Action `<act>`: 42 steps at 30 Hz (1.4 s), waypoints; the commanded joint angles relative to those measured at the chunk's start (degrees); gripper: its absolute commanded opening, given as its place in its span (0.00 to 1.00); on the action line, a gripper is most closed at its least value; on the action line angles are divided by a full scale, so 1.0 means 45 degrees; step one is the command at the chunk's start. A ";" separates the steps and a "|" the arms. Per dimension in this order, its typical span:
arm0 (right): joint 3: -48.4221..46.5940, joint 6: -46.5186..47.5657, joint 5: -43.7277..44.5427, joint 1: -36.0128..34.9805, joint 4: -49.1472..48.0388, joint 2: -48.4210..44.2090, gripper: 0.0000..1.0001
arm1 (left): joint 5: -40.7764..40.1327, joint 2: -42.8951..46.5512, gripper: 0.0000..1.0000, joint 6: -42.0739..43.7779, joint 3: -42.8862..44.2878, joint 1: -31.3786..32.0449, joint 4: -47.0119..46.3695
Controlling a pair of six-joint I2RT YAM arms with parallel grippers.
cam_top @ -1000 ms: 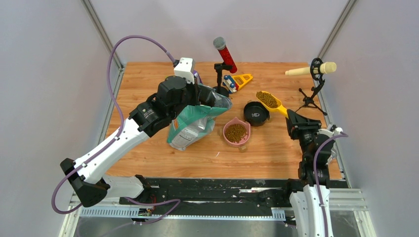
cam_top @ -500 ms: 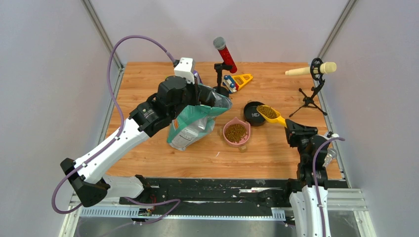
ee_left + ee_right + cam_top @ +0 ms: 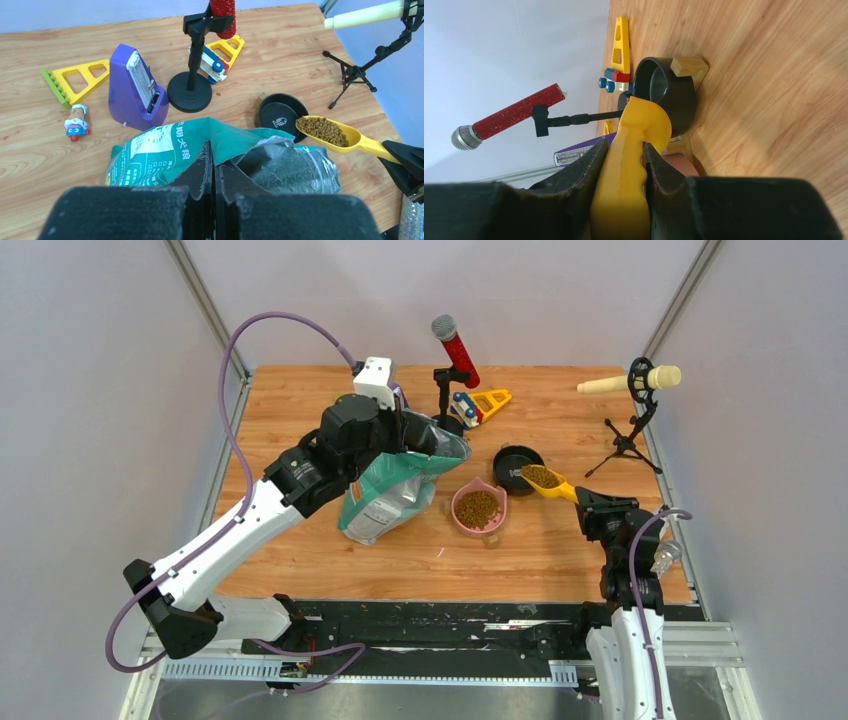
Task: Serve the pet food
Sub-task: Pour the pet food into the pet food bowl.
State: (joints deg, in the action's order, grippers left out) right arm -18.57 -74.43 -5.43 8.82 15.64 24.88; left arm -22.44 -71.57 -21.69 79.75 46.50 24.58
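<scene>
My right gripper is shut on the handle of the yellow scoop, which is full of brown pet food and hangs over the near right edge of the black bowl. The scoop fills the right wrist view with the black bowl beyond it. A pink bowl holds more kibble. My left gripper is shut on the rim of the teal-green food bag, holding it up with its mouth open. The bag stands left of the pink bowl.
A red microphone on a black stand and a yellow toy stand behind the bowls. A cream microphone on a tripod is at the far right. A purple metronome and another yellow toy sit behind the bag.
My right gripper has lowered the loaded scoop and turned it a little, at the right edge of the black bowl. The left arm and bag have not moved.
</scene>
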 commanded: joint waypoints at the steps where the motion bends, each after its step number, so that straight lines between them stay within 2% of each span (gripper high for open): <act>1: -0.0566 0.0608 0.0333 0.0071 -0.0529 0.0050 0.00 | -0.0267 0.0044 0.00 0.0055 -0.0094 -0.0011 -0.1067; 15: -0.1869 0.1975 0.0366 0.0071 -0.0535 0.1144 0.00 | -0.0356 0.0375 0.00 0.0040 -0.0379 -0.0021 -0.1126; 21: -0.2131 0.2165 -0.0136 0.0071 -0.0632 0.1826 0.00 | -0.0404 0.0435 0.00 0.0052 -0.0426 -0.0021 -0.1146; 42: -0.2845 0.2896 -0.0102 0.0071 -0.0589 0.2719 0.00 | -0.0359 0.0426 0.00 0.0021 -0.0481 -0.0019 -0.1204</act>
State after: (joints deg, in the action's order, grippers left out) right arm -28.12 -62.46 -5.63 8.82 15.68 37.10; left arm -22.44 -70.81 -21.69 77.89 46.52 22.44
